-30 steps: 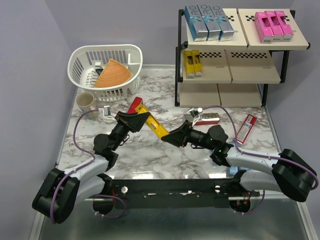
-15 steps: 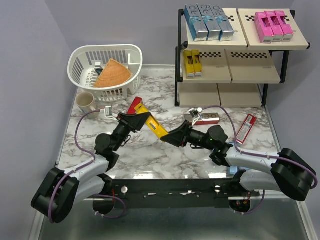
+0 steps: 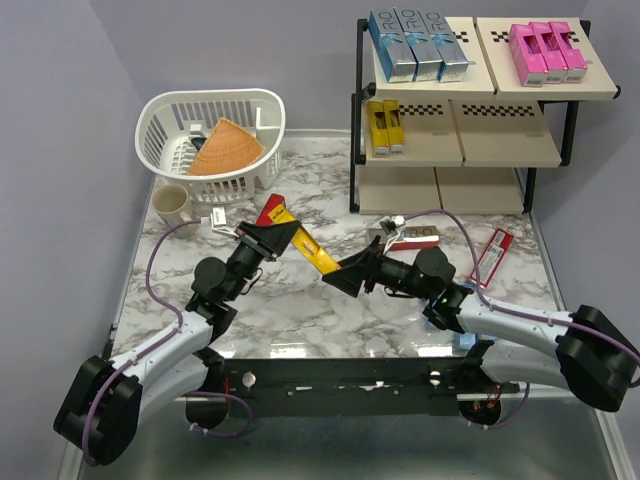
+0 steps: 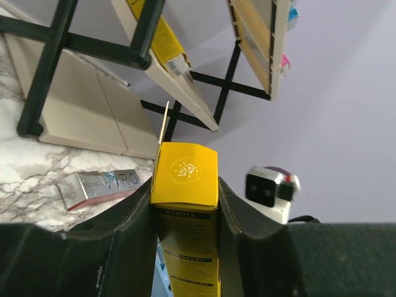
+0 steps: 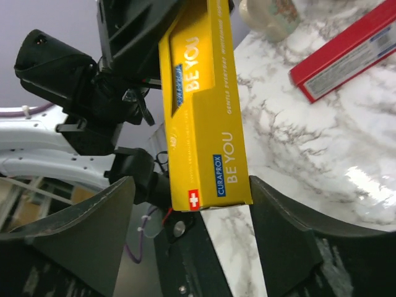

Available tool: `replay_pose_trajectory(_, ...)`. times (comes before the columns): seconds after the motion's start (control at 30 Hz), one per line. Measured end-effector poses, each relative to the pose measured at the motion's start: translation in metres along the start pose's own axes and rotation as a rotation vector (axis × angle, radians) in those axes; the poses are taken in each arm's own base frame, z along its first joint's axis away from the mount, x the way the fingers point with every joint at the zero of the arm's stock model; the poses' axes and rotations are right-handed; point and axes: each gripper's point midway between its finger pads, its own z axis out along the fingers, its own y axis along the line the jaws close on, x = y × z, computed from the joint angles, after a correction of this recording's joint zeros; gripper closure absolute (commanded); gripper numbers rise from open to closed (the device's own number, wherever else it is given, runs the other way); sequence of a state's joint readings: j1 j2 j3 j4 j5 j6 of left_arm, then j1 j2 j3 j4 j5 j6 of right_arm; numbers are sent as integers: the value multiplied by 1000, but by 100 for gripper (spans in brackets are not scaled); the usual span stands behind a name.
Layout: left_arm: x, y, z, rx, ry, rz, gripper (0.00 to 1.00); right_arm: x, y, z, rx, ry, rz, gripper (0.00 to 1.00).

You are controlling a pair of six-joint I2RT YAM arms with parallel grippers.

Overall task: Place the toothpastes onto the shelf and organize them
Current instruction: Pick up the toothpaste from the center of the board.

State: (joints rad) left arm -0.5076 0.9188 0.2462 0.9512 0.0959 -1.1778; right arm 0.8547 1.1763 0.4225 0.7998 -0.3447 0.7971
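The left claw point(image 3: 268, 238) is seen clamped on one end of a yellow carton point(image 3: 312, 254), with both fingers pressed flat against its sides in the left wrist view. The right claw point(image 3: 350, 275) is held with its fingers apart around the carton's other end. In the right wrist view a gap is seen beside one finger, while the other lies right at the box's edge. The carton is held slanting above the marble table point(image 3: 300, 320), between the two arms and well apart from the shelf point(image 3: 356, 130).

A silver-and-red carton point(image 3: 412, 236) is laid flat on the table just behind the right claw, between the held carton and the shelf, and a red carton point(image 3: 493, 256) is laid further right. On the top tier three silver-blue cartons point(image 3: 415, 45) and three pink cartons point(image 3: 545, 50) are ranged. Two yellow cartons point(image 3: 384, 127) are set at the left of the middle tier. A white basket point(image 3: 210, 97) holding an orange woven cone point(image 3: 225, 150) and a cup point(image 3: 172, 205) are placed at the far left.

Another red box point(image 3: 268, 207) is partly covered by the left claw. What lies behind the cone in the basket cannot be made out.
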Motion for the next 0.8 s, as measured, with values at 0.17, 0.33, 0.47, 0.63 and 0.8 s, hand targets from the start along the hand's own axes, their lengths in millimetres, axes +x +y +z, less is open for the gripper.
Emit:
replay_pose_trajectory(0.17,-3,15,3,-109,-8,-31,62,-21,0,-8,56,-37,-178,13)
replay_pose_trajectory(0.33,0,34,1,-211,-4,-75,62,-39,-1,-15,91,-75,-394,13)
replay_pose_trajectory(0.47,6,44,-1,-259,9,-116,62,-41,-13,-16,131,-69,-518,12)
replay_pose_trajectory(0.63,7,47,-1,-291,8,-155,62,-36,-20,-14,158,-40,-643,12)
replay_pose_trajectory(0.8,3,45,2,-299,-9,-184,62,-22,-24,-8,163,9,-729,12)
